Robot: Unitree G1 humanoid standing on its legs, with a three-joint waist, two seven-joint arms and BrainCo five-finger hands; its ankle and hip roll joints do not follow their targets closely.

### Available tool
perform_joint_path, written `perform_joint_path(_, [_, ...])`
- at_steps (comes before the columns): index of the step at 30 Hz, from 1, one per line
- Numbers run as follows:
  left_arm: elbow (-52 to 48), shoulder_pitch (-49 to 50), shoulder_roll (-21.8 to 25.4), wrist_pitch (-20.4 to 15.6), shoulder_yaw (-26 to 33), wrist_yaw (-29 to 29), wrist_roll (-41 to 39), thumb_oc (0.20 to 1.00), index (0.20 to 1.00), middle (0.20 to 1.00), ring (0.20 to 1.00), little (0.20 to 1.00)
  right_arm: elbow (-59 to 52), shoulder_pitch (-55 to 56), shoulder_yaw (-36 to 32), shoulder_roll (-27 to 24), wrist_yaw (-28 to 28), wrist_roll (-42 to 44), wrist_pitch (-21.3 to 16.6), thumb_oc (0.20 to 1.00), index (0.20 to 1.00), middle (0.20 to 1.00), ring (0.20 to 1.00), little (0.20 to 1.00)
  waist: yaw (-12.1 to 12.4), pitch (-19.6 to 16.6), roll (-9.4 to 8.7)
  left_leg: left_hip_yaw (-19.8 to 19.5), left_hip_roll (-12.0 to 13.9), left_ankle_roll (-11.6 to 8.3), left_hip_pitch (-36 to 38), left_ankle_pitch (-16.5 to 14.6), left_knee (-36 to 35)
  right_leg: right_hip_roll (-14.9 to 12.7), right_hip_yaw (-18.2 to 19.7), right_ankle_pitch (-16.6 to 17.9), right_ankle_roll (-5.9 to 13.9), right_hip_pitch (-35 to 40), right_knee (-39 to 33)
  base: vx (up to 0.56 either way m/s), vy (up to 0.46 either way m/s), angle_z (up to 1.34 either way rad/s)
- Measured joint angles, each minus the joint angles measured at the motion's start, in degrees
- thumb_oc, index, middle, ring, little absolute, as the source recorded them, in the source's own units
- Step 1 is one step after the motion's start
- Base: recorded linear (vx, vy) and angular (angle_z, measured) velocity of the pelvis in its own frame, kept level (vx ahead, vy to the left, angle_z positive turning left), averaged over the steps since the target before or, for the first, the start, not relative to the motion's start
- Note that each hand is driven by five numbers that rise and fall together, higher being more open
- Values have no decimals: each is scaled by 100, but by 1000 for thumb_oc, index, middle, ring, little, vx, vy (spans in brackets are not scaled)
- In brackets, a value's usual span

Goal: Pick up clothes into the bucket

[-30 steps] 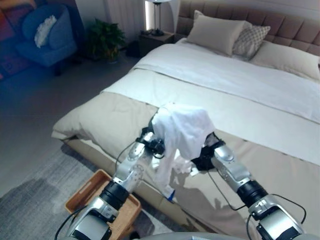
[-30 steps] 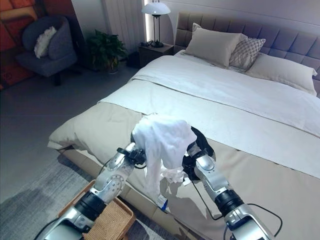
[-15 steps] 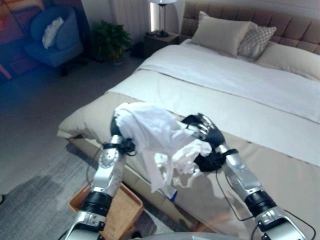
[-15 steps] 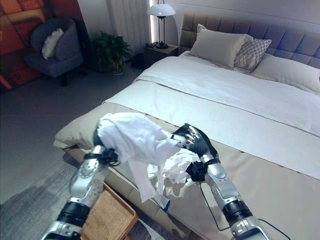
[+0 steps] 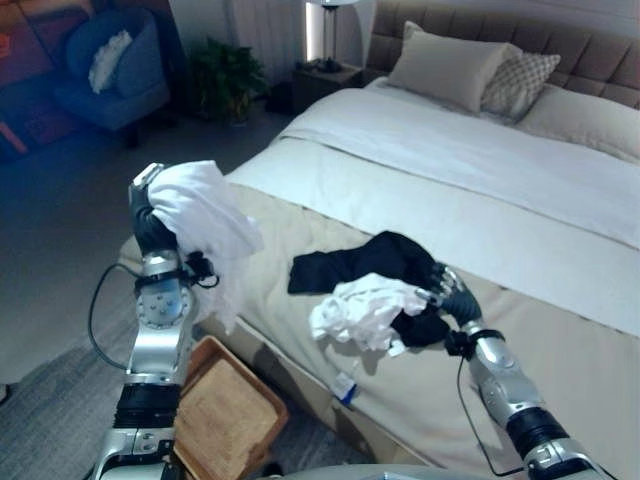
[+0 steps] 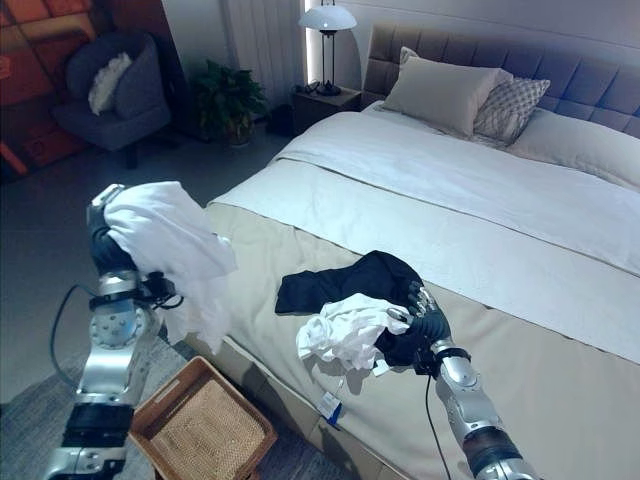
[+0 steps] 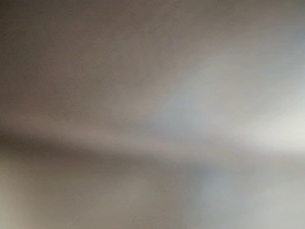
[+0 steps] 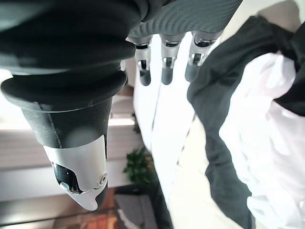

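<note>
White garment [image 6: 165, 240] now carried off bed, draped over left hand [image 6: 105, 215] above basket [image 6: 205, 425]; finger state cannot tell. Right hand [image 6: 420, 318] released, fingers straight, beside remaining clothes [image 6: 350, 330] on bed [image 6: 560, 250].

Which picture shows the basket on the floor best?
The right eye view: the woven basket shows whole on the floor beside the bed, below the white shirt draped over the left hand. The left eye view shows it partly behind the left arm. In the wrist views I can't make it out.
</note>
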Motion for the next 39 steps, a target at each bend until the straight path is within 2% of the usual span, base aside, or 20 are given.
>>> perform_joint_path(12, [-50, 54, -19, -2, -19, -89, 8, 200, 200, 200, 200, 200, -1, -2, 42, 66, 35, -67, 13, 1000, 1000, 1000, 1000, 1000, 14, 1, 0, -113, 6, 21, -5, -16, -24, -7, -88, -29, 16, 87, 0, -6, -8, 4])
perform_joint_path(19, [-54, 740, -324, 19, -75, -131, 54, 200, 200, 200, 200, 200, -3, 9, 142, 66, 18, -361, 25, 1000, 1000, 1000, 1000, 1000, 25, 19, -22, -194, 1, 2, -23, -3, -19, -6, -156, -56, 6, 113, 2, -14, -2, 4])
perform_joint_path(22, [-51, 945, -371, 45, -259, -181, 78, 200, 200, 200, 200, 200, 0, 128, 134, 60, -27, -389, 22, 1000, 1000, 1000, 1000, 1000, 31, 107, -81, -329, 6, 8, -8, 7, 3, -5, -292, -102, 2, 183, 3, -135, -41, 25])
perform_joint_path(23, [-41, 965, -365, 44, -302, -185, 107, 200, 200, 200, 200, 200, 34, 157, 136, 63, -77, -391, -4, 1000, 1000, 1000, 1000, 1000, 178, 204, -103, -406, 4, 8, -122, 47, 40, 19, -359, -113, 17, 160, 18, -101, -50, 26])
perform_joint_path(25, [-42, 944, -335, 46, -404, -186, 122, 200, 200, 200, 200, 200, 215, 153, 140, 67, -167, -394, -26, 1000, 1000, 1000, 1000, 1000, 160, 328, -134, -564, 6, -17, -232, 57, 67, -8, -530, -144, 12, 138, 6, -201, -126, 42])
perform_joint_path(26, [-21, 939, -330, 43, -466, -169, 134, 200, 200, 200, 200, 200, 319, 137, 135, 98, -222, -391, -49, 1000, 1000, 1000, 1000, 1000, 289, 435, -135, -645, 11, -28, -381, 175, 98, 41, -600, -130, -4, 80, 48, -232, -218, 66])
perform_joint_path(27, [-2, 805, -309, 44, -624, -162, 176, 200, 200, 200, 200, 200, 563, 127, 133, 131, -310, -387, -90, 1000, 1000, 1000, 1000, 1000, 270, 497, -187, -898, 37, -111, -695, 136, 229, 22, -826, -205, 37, -27, 81, -81, -138, 74])
perform_joint_path(29, [-2, 690, -234, 64, -754, -167, 227, 200, 200, 200, 200, 200, 755, 100, 151, 165, -361, -389, -43, 1000, 1000, 1000, 1000, 1000, 291, 606, -202, -1157, 91, -93, -937, 195, 154, 92, -1111, -201, -29, -132, 86, -58, -48, 81])
perform_joint_path(31, [6, 656, -224, 103, -824, -127, 225, 200, 200, 200, 200, 200, 821, 89, 146, 193, -432, -385, -55, 1000, 1000, 1000, 1000, 1000, 302, 671, -188, -1164, 123, -70, -1148, 209, 177, 114, -1372, -235, -104, -158, 203, -146, 62, 77])
perform_joint_path(32, [10, 551, -220, 110, -931, -118, 227, 200, 200, 200, 200, 200, 808, 81, 128, 176, -490, -381, -67, 1000, 1000, 1000, 1000, 1000, 252, 707, -203, -833, 201, 38, -1277, 23, 293, -3, -1563, -333, -199, -247, 410, -149, 91, 76])
perform_joint_path(33, [11, 492, -200, 104, -988, -108, 225, 200, 200, 200, 200, 200, 832, 55, 132, 194, -511, -377, -77, 1000, 1000, 1000, 1000, 1000, 210, 731, -294, -621, 208, 141, -1333, -66, 509, -178, -1630, -389, -289, -362, 567, -112, 91, 53])
perform_joint_path(34, [19, 450, -171, 103, -1023, -105, 224, 200, 200, 200, 200, 200, 847, -34, 128, 212, -532, -376, -79, 1000, 1000, 1000, 1000, 1000, 163, 767, -337, -456, 192, 243, -1434, -116, 783, -312, -1637, -545, -285, -433, 770, -33, 176, -3])
perform_joint_path(35, [23, 418, -119, 108, -1125, -88, 226, 200, 200, 200, 200, 200, 837, -246, 129, 225, -610, -360, -85, 1000, 1000, 1000, 1000, 1000, 109, 805, -211, -551, 213, 86, -1468, -260, 1166, -400, -1499, -573, -247, -592, 1008, 12, 156, -6])
perform_joint_path(36, [81, 310, -86, 110, -1177, -99, 236, 200, 200, 200, 200, 200, 829, -298, 114, 267, -647, -353, -89, 1000, 1000, 1000, 1000, 1000, 42, 865, -213, -530, 124, 63, -1486, -252, 1112, -513, -1481, -567, -208, -595, 1098, 36, 116, 3])
perform_joint_path(39, [387, -17, -97, 120, -1388, -51, 234, 200, 200, 200, 200, 200, 860, -243, 7, 420, -753, -327, -92, 1000, 1000, 1000, 1000, 1000, -149, 885, -307, -538, -260, 188, -1295, -74, 801, -836, -1457, -545, -89, -571, 1182, -16, 196, 30])
